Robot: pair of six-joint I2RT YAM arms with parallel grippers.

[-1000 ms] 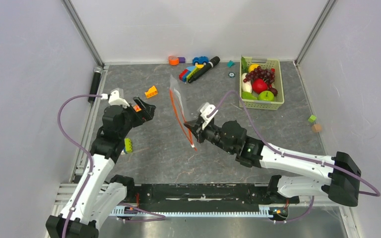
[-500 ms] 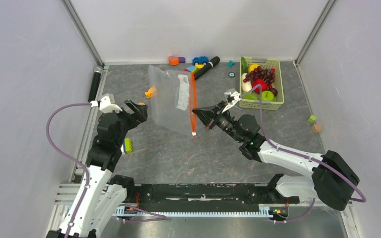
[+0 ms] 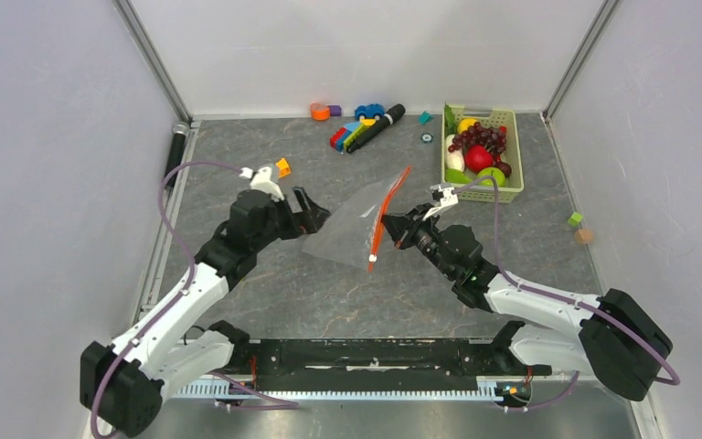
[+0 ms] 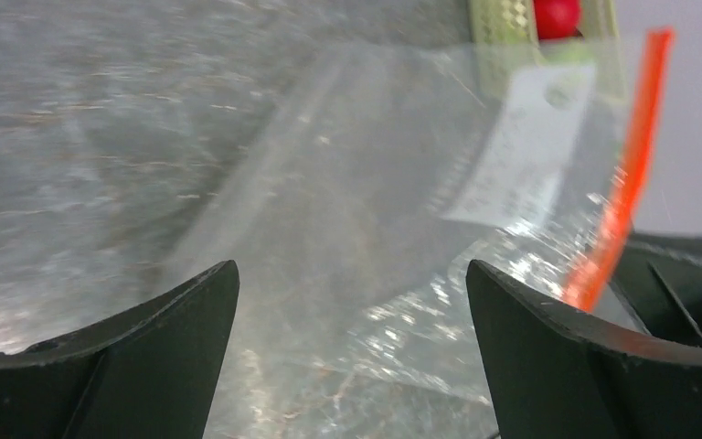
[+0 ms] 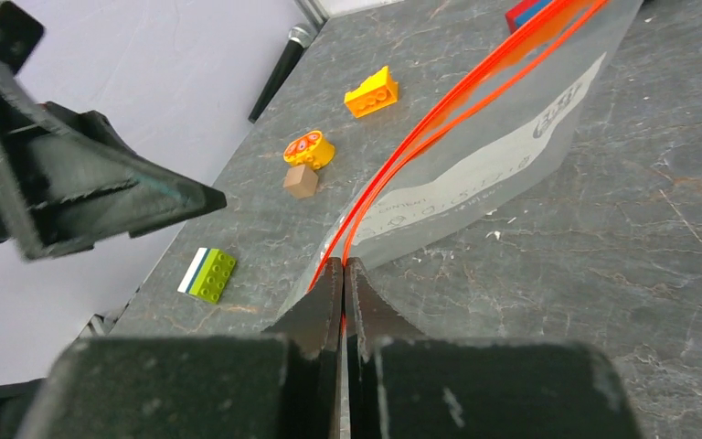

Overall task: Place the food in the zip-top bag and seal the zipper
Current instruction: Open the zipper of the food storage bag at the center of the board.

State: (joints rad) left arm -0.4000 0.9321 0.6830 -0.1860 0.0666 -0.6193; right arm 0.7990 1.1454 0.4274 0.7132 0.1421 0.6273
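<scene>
The clear zip-top bag (image 3: 343,229) hangs tilted at mid-table, its lower edge near the table. Its red-orange zipper (image 3: 387,215) runs down to a white slider tab (image 3: 371,267). My right gripper (image 3: 395,229) is shut on the zipper strip, as the right wrist view shows (image 5: 343,267), with the bag (image 5: 503,165) stretching away. My left gripper (image 3: 315,215) is open and empty just left of the bag; in its wrist view the bag (image 4: 375,183) lies beyond the fingers (image 4: 164,347). The food, a grape bunch (image 3: 480,137), a red apple (image 3: 478,157) and green fruit (image 3: 491,176), sits in the basket.
The pale green basket (image 3: 515,155) stands back right. Toy blocks (image 3: 352,135) and a black marker (image 3: 382,123) lie at the back. There is an orange block (image 3: 282,167) to the left, small cubes (image 3: 578,227) to the right and a black cylinder (image 3: 175,155) at the left edge.
My right gripper has swung the bag from upright down to a low tilt toward the right. My left arm has reached right, up to the bag's left side.
</scene>
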